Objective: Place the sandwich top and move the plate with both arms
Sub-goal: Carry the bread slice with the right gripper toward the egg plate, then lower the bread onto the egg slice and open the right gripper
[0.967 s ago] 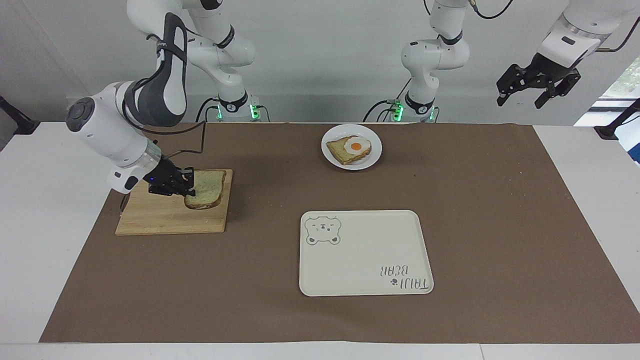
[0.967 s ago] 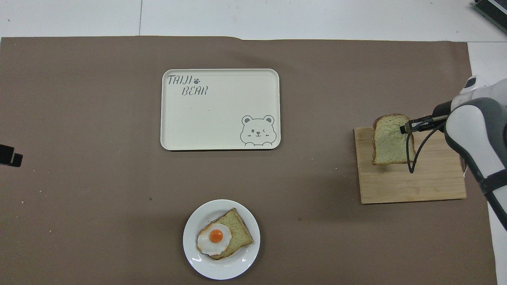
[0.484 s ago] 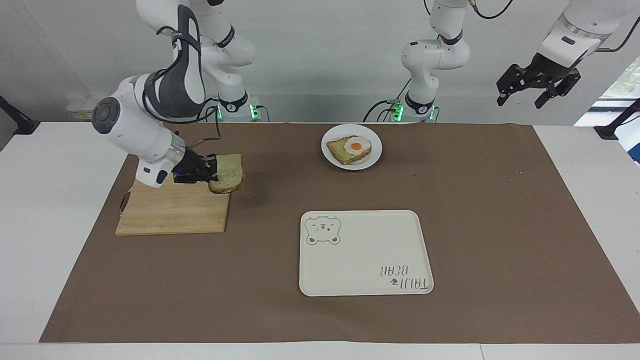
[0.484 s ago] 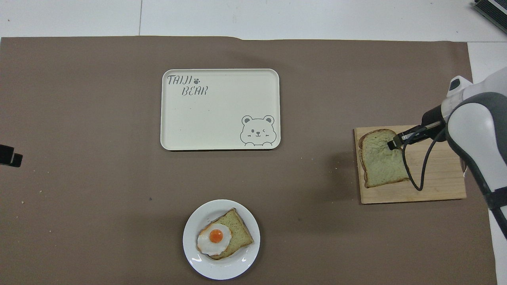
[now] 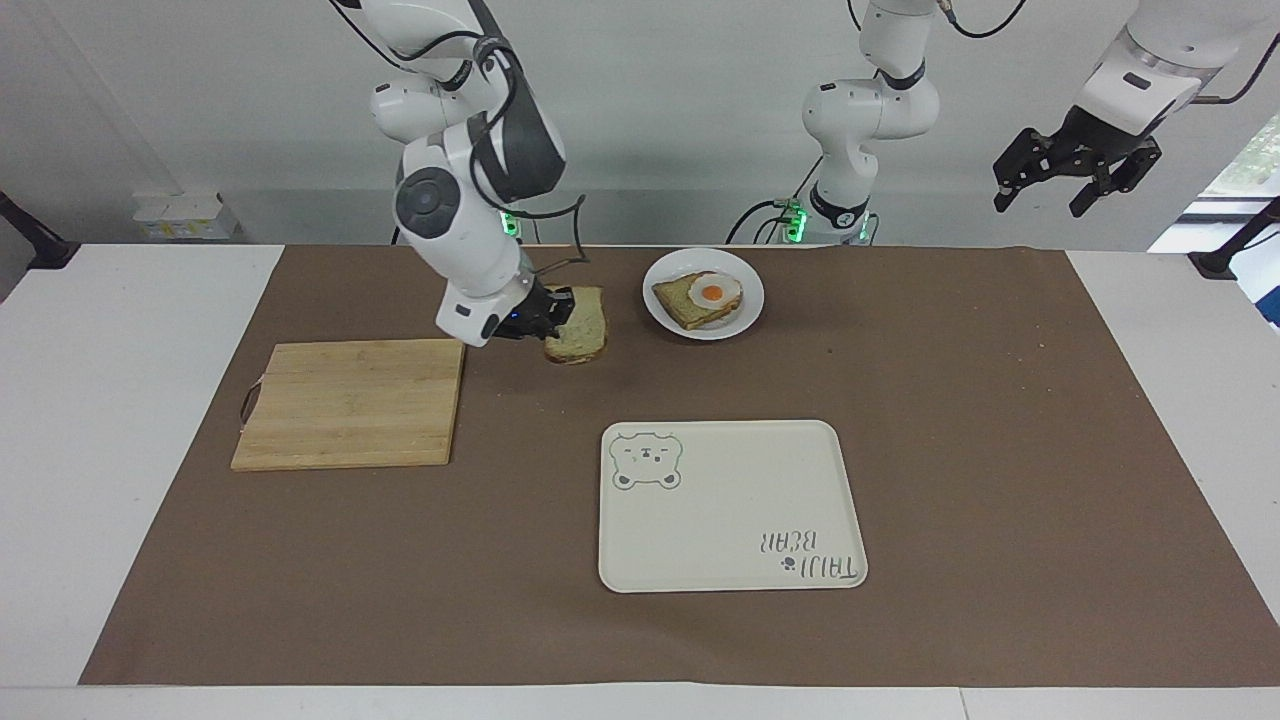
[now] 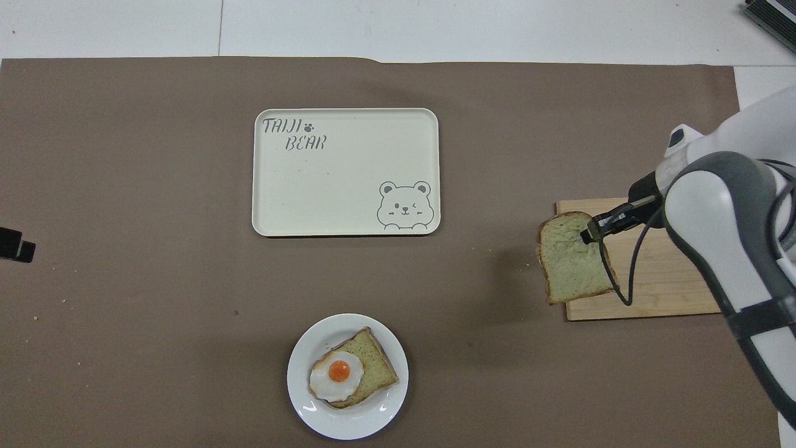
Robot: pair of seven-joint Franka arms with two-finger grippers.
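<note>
Brown paper covers the table (image 5: 1000,450) where two white robot arms are midway through assembling a sandwich. Largest on it, the cream tray with a bear drawing (image 5: 730,510) lies bare, well apart from the action; by the task sentence it looks the likely place for the plate, though that is a guess. Toward the right arm's end, the wooden cutting board (image 5: 350,400) now holds nothing. The right arm hangs over the paper between that board and the plate (image 5: 745,315), and its right gripper (image 5: 548,312) is clamped tight on one edge of the sandwich top (image 5: 580,325), which rides clear of the table, tilted, its free end drooping. The small white plate sits near the robots, carrying the toast slice (image 5: 682,303) topped with a fried egg (image 5: 712,291); nothing covers them yet. Over the paper at its own end, the left gripper (image 5: 1075,170) waits high in the air with fingers spread wide and nothing between them.

By this reading, pickup of the bread is done and the carry is well under way. Left to do: bring the slice over the egg, lower and release it, then have both arms take the plate and move it.
</note>
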